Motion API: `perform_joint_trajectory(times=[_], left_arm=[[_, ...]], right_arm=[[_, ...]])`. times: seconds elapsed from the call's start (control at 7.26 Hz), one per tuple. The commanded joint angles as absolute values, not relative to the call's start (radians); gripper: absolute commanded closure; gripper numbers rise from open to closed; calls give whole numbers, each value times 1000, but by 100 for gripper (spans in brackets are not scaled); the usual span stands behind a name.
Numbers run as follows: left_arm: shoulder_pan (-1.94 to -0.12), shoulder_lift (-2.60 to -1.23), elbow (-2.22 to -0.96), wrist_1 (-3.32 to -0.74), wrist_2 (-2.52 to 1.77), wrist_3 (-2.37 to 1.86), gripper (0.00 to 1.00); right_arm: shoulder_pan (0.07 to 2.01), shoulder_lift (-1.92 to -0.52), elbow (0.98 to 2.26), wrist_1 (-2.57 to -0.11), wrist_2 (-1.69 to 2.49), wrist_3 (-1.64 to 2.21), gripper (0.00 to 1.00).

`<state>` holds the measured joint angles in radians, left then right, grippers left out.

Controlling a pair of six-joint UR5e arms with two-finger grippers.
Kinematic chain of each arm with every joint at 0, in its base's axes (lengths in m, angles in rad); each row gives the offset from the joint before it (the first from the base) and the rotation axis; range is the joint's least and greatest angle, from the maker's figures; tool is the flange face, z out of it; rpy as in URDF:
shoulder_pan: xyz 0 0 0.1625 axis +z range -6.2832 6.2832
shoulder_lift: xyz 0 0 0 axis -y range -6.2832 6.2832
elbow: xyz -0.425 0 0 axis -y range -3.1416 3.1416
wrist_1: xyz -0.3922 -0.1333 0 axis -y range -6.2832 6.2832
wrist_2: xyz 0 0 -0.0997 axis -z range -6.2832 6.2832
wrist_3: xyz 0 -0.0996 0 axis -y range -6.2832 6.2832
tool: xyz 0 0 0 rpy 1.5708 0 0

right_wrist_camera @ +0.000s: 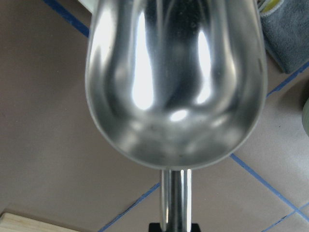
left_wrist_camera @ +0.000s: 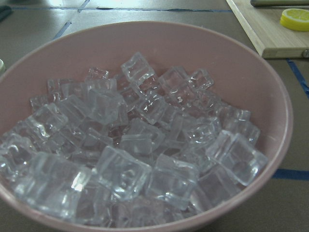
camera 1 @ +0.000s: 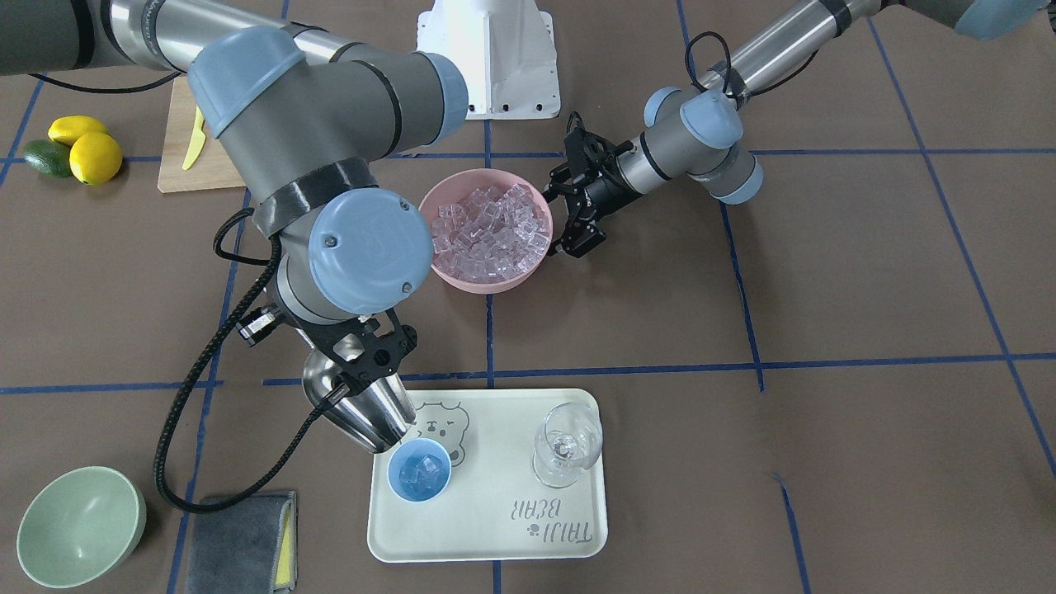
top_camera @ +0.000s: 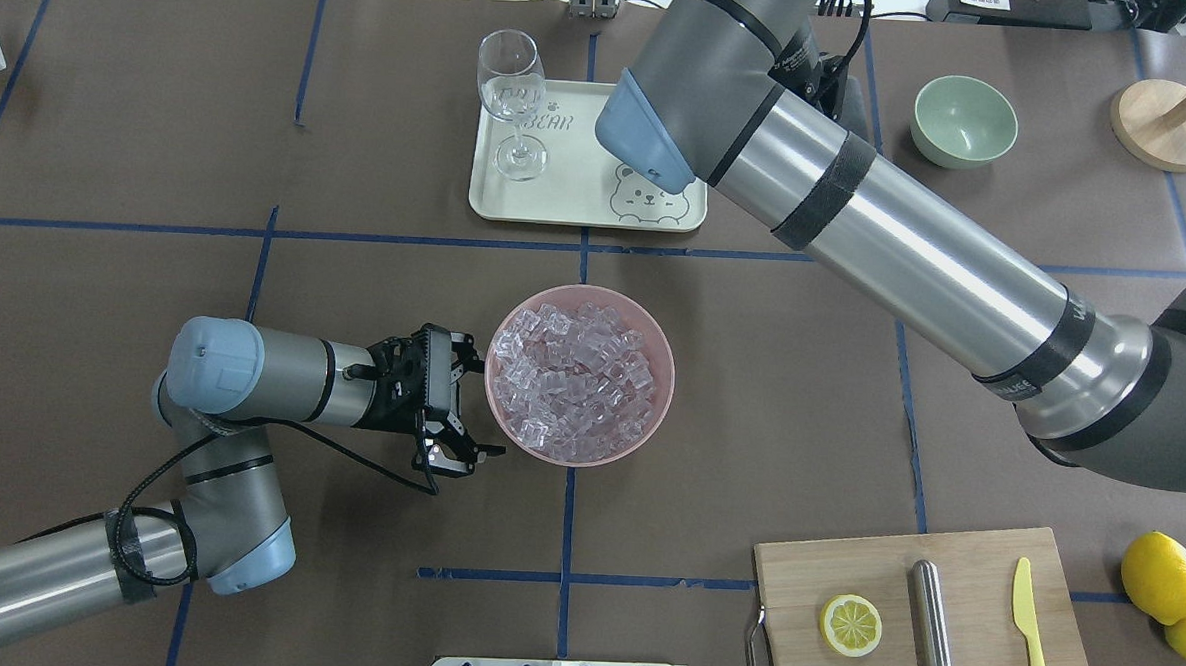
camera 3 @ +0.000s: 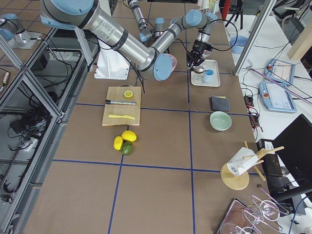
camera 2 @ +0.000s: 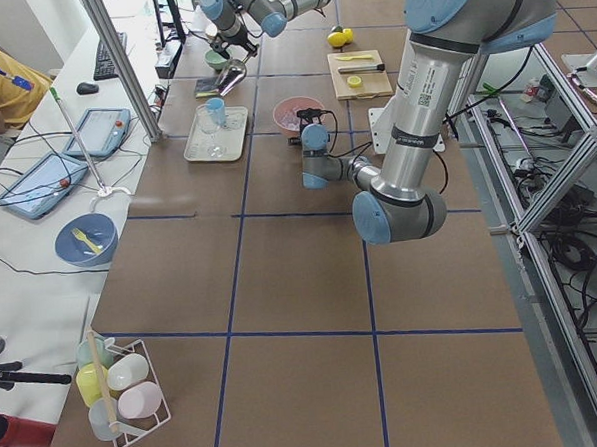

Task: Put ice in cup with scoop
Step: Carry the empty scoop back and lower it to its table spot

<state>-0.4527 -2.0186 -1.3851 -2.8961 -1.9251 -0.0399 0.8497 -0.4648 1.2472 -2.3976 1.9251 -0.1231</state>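
Here the right tool [camera 1: 369,356] is clenched on the short handle of the scoop [camera 1: 363,412], holding it tilted with the mouth downward. The scoop's front lip hangs just above the rim of the light-blue cup [camera 1: 419,469]. In the right wrist view the trough is bare, shiny metal (only reflections show in it). A few clear cubes lie inside the cup. The cup stands on the corner of a cream tray [camera 1: 495,551], next to the printed bear. A clear wine glass [camera 1: 565,445] stands upright on the same tray, well apart from the cup.

Most of the ice [camera 1: 492,227] sits heaped in a pink bowl [camera 1: 487,285] at the middle of the desk [camera 1: 825,289]. The left tool [top_camera: 462,404] slants downward with its jaws released and spread wide, facing the bowl's side. Its fingertips are just beside the rim, though I cannot tell whether they touch it. It grasps nothing.

A pale green bowl [camera 1: 78,528] and a folded grey cloth [camera 1: 239,544] rest on the desk near the tray. Farther off, a wooden cutting board [top_camera: 982,590] carries a lemon half [top_camera: 851,625], a steel cylinder [top_camera: 933,628] and a yellow knife [top_camera: 1030,632].
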Motion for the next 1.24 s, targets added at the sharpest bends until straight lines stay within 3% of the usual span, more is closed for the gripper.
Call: perform_joint_trajectory(times=[0.0,0.55,0.69,1.1], left_arm=[[-453,-2019,-1385,-2896,-1925,-40,0],[-453,-2017,-1387,-2901,-1925,-40,0],[-453,-2017,-1387,-2902,-1925,-40,0],[-453,-2019,-1387,-2902,-1925,-54,0]], right_arm=[[851,-465,1247,-2398,1925,-126,100],[958,-462,1265,-2443,2136,-69,100],[974,-477,1326,-2489,2144,-31,100],[1015,-798,1802,-2523,2210,101,100]])
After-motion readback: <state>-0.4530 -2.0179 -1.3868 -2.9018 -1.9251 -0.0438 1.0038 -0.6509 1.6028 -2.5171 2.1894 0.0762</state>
